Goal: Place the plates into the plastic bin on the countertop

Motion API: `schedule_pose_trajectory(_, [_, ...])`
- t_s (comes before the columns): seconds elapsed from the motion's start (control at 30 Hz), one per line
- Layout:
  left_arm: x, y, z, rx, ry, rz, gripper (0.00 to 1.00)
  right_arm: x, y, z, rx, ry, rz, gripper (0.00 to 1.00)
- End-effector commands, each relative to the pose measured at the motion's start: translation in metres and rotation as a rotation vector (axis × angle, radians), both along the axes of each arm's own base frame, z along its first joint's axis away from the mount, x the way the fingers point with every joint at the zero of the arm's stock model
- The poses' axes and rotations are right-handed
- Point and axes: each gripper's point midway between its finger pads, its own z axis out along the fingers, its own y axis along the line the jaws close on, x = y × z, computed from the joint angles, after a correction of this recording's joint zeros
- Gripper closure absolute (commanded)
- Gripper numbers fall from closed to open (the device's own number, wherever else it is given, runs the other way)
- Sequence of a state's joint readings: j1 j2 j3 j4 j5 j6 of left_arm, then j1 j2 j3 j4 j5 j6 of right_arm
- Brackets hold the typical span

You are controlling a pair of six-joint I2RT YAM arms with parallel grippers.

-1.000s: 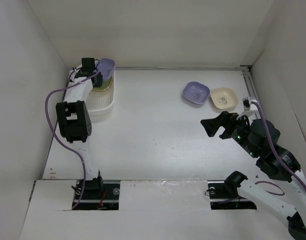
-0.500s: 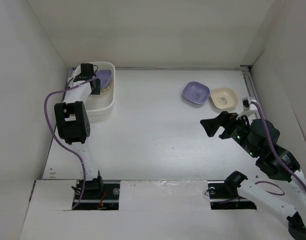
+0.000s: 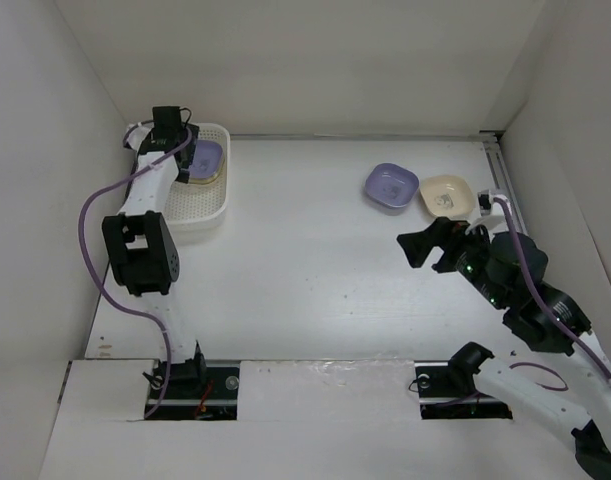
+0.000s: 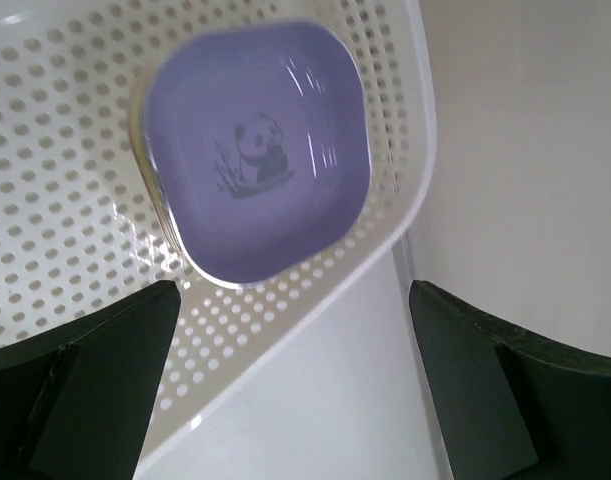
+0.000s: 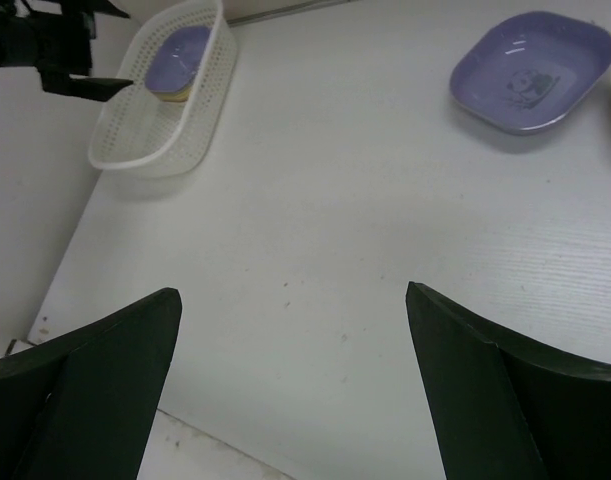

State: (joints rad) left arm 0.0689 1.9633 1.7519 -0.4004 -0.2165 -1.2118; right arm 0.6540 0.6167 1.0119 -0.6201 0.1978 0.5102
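Moved since a second ago: left claw (image 4: 295,300), from holding the lavender plate (image 4: 255,150) up over the far end of the bin (image 4: 55,210) to hanging above it with nothing in it. Reads as wide open now, both fingers (image 4: 85,390) spread, empty gap between them. Plate released: lying flat inside the bin at its far end, panda print up, resting on a stack of plates (image 5: 170,97) visible only as a yellowish edge underneath. Cannot count that stack.

Also shifted a touch left and toward the back: right claw (image 5: 292,292). Spread open as well, gripping nothing, hovering over bare countertop (image 3: 305,250).

No change for the two loose plates: second lavender plate (image 3: 391,186) and cream plate (image 3: 445,197), just beside each other near the back right, a little beyond the right claw. Both well apart from the bin, over in the back left corner close to the left wall.

Surface: flat matte white, with a few small dark specks in the right wrist view. Boxed in by plain white walls (image 3: 285,60) on the left, back and right. Purple cable (image 3: 90,220) looping off the left arm along the left wall.
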Motion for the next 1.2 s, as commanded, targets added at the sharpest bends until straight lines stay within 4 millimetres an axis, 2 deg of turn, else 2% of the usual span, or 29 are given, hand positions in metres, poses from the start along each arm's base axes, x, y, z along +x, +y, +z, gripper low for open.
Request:
schedule_pose_trajectory(0.0, [-0.005,-0.056,0.051,0.120,-0.079,-0.251,0.00,0.029,-0.003,-0.011,-0.063,0.006,-0.096,0.00])
schedule_pose_trajectory(0.03, [-0.006,-0.072,0.052,0.139,-0.092,-0.307,0.00,0.037,-0.006,-0.012,-0.085,0.013,-0.142,0.00])
schedule_pose_trajectory(0.07, [-0.014,-0.107,0.050,0.162,-0.098,-0.392,0.00,0.044,-0.006,-0.013,-0.099,0.022,-0.161,0.00])
schedule_pose_trajectory(0.1, [-0.013,-0.126,0.056,0.186,-0.136,-0.442,0.00,0.055,-0.005,-0.028,-0.140,0.064,-0.184,0.00])
schedule_pose_trajectory(0.17, [-0.020,-0.171,0.057,0.248,-0.176,-0.597,0.00,0.069,-0.011,-0.031,-0.134,0.088,-0.226,0.00])
schedule_pose_trajectory(0.2, [-0.027,-0.213,0.064,0.267,-0.220,-0.687,0.00,0.075,-0.012,-0.032,-0.128,0.093,-0.233,0.00])
schedule_pose_trajectory(0.23, [-0.025,-0.239,0.071,0.332,-0.255,-0.793,0.00,0.081,-0.021,-0.030,-0.099,0.098,-0.263,0.00])
schedule_pose_trajectory(0.27, [-0.029,-0.259,0.089,0.360,-0.295,-0.842,0.00,0.083,-0.025,-0.030,-0.086,0.104,-0.276,0.00])
schedule_pose_trajectory(0.3, [-0.035,-0.297,0.066,0.380,-0.249,-0.951,0.00,0.082,-0.031,-0.027,-0.069,0.089,-0.286,0.00])
schedule_pose_trajectory(0.37, [-0.040,-0.337,0.053,0.395,-0.222,-1.093,0.00,0.077,-0.039,-0.020,-0.041,0.070,-0.289,0.00])
schedule_pose_trajectory(0.4, [-0.029,-0.359,0.045,0.433,-0.227,-1.156,0.00,0.073,-0.038,-0.020,-0.035,0.065,-0.279,0.00])
schedule_pose_trajectory(0.43, [-0.040,-0.380,0.029,0.448,-0.173,-1.209,0.00,0.068,-0.045,-0.011,-0.016,0.035,-0.292,0.00])
schedule_pose_trajectory(0.47, [-0.039,-0.390,0.023,0.489,-0.161,-1.218,0.00,0.062,-0.045,-0.013,-0.019,0.044,-0.284,0.00])
schedule_pose_trajectory(0.5, [-0.034,-0.403,0.034,0.522,-0.193,-1.224,0.00,0.059,-0.050,-0.012,-0.018,0.042,-0.293,0.00])
schedule_pose_trajectory(0.53, [-0.039,-0.421,0.005,0.557,-0.150,-1.264,0.00,0.055,-0.051,-0.010,-0.015,0.037,-0.293,0.00])
schedule_pose_trajectory(0.6, [-0.036,-0.431,-0.006,0.566,-0.152,-1.266,0.00,0.043,-0.052,-0.007,-0.015,0.027,-0.270,0.00])
schedule_pose_trajectory(0.63, [-0.037,-0.438,-0.020,0.566,-0.139,-1.279,0.00,0.040,-0.052,-0.004,-0.016,0.013,-0.253,0.00])
schedule_pose_trajectory(0.67, [-0.033,-0.442,-0.017,0.551,-0.169,-1.262,0.00,0.034,-0.052,-0.002,-0.009,0.005,-0.243,0.00])
schedule_pose_trajectory(0.77, [-0.026,-0.444,-0.036,0.540,-0.157,-1.233,0.00,0.023,-0.051,-0.001,-0.001,0.004,-0.213,0.00])
schedule_pose_trajectory(0.8, [-0.023,-0.447,-0.034,0.527,-0.177,-1.220,0.00,0.021,-0.052,-0.005,-0.015,0.013,-0.211,0.00])
schedule_pose_trajectory(0.87, [-0.023,-0.457,-0.049,0.488,-0.186,-1.248,0.00,0.017,-0.052,-0.003,-0.011,0.009,-0.202,0.00])
schedule_pose_trajectory(0.93, [-0.020,-0.467,-0.052,0.442,-0.218,-1.249,0.00,0.010,-0.052,0.003,-0.006,-0.013,-0.187,0.00])
schedule_pose_trajectory(1.03, [-0.017,-0.471,-0.070,0.419,-0.212,-1.236,0.00,0.004,-0.051,-0.001,-0.027,-0.006,-0.159,0.00])
schedule_pose_trajectory(1.17, [-0.007,-0.474,-0.084,0.393,-0.196,-1.181,0.02,-0.006,-0.053,0.004,-0.020,-0.035,-0.147,0.00])
